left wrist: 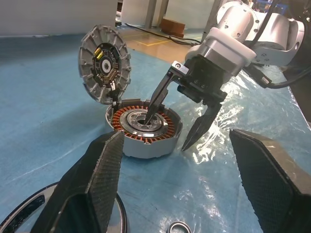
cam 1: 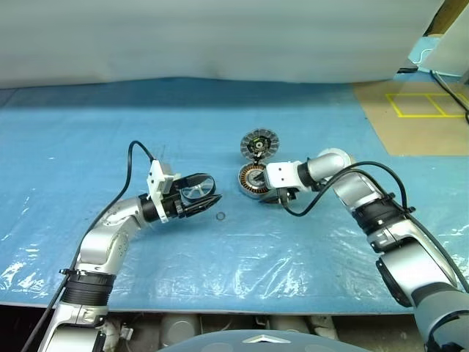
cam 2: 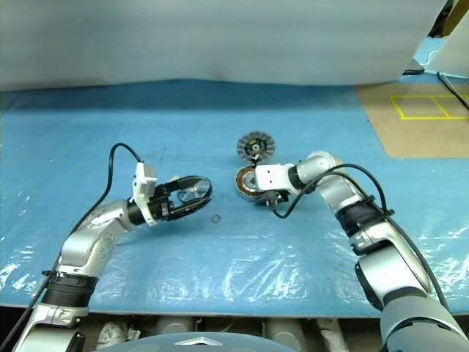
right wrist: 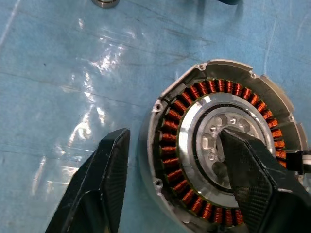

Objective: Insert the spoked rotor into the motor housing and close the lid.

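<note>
Left wrist view, right gripper (left wrist: 170, 131) fingers straddling motor housing (left wrist: 144, 131) wall

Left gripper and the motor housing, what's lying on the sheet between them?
One small dark ring lies on the blue sheet between the left gripper and the motor housing, seen in both eye views and the left wrist view.

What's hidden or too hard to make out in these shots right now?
- Spoked rotor: in the left wrist view, cut off by the edge and covered by a left finger.
- Motor housing: in the right wrist view, a right finger hides part of its centre.
- Small ring on the sheet: too small in the head views to identify.
- Lid: its hinge detail is unclear.
</note>
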Controlling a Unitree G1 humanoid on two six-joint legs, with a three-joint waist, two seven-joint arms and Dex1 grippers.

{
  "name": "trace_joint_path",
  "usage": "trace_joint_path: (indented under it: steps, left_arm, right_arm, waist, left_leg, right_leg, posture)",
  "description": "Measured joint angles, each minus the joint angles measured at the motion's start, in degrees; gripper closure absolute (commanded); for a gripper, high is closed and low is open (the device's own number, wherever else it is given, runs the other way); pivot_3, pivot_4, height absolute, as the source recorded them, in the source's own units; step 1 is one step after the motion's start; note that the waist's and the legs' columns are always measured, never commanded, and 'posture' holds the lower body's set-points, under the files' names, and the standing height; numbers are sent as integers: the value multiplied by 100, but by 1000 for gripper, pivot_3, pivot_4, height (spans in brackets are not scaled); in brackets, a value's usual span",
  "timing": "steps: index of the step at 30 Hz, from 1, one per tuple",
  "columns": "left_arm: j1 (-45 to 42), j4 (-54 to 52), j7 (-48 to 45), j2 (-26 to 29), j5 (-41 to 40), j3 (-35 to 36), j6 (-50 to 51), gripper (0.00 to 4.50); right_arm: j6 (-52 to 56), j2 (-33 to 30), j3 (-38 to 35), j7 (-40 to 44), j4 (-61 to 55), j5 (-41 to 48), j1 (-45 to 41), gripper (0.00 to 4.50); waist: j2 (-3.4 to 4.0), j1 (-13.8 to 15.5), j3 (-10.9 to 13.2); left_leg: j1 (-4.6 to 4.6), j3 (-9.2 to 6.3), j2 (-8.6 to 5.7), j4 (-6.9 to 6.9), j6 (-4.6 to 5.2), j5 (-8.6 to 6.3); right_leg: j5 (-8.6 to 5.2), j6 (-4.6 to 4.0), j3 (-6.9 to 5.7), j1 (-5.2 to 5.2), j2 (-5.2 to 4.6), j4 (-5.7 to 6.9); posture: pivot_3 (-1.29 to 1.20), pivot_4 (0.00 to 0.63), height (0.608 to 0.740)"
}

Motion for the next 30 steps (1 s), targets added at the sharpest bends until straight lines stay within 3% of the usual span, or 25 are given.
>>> trace_joint_path:
  steps: [1,11,19,30]
  left_arm:
    - [-15,0,8,-25,2,-8,0,811]
    - [36,-1,83,-178,83,-104,-104,811]
    - [193,-5,127,-211,88,-105,-161,811]
    - [305,-11,61,-201,78,-129,-158,811]
  right_arm:
    - [-74,26,42,31,99,-56,-102,2427]
    - [-243,136,240,841,159,-117,-476,2434]
    - [2440,-14,230,1393,-2302,263,363,2434]
    - [4081,-438,281,808,-3936,248,1080,2434]
  waist:
    - [-1,-11,-1]
    - [-1,-88,0]
    - [0,-62,0]
    - [0,-34,0]
  left_leg:
    - [2,0,0,0,0,0]
    - [-8,0,1,-6,19,10]
    - [-10,-3,6,-9,16,8]
    - [4,-2,6,-18,-1,-1]
  right_leg:
    - [0,0,0,2,0,0]
    - [-6,-11,-10,-2,3,-5]
    - [-6,-10,-10,-5,0,-6]
    - [-7,-9,-3,2,-4,-10]
  posture:
    - [0,150,740]
    - [0,150,740]
    - [0,150,740]
    - [0,150,740]
